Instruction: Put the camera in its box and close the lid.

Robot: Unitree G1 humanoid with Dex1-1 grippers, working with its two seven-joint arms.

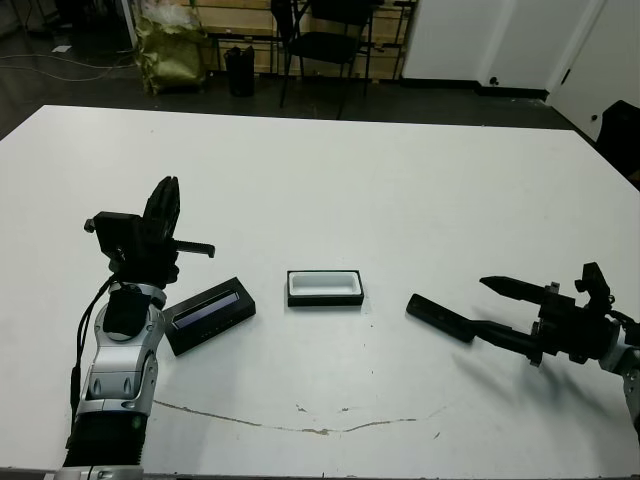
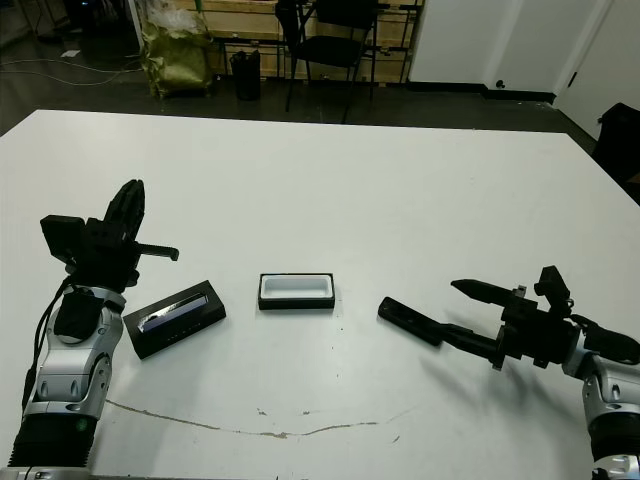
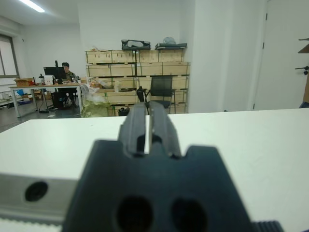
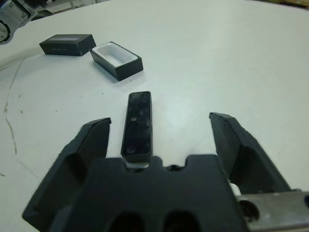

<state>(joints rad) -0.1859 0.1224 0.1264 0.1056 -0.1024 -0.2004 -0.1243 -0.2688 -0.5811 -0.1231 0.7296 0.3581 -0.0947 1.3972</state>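
Nearest you, at the lower right of the head view, your right gripper (image 1: 487, 307) lies low over the table with its fingers spread wide; the wrist view shows the camera (image 4: 137, 122) lying flat on the table ahead of the gap between them, near end about level with the fingertips, neither finger clearly touching it. So nothing is gripped yet.

At the lower left, your left gripper (image 1: 163, 204) stands raised with its fingers pressed together, holding nothing; its wrist view looks out across the table to the room beyond.

A little farther in, the lid (image 1: 209, 315) lies flat just right of your left arm, off the box. The box (image 1: 324, 288) sits open near the middle of the frame, white lining showing and nothing inside, between the lid and the camera and apart from both.

As I judge it, the task has barely begun: you have yet to close on the camera, lay it in the box, then set the lid on top.
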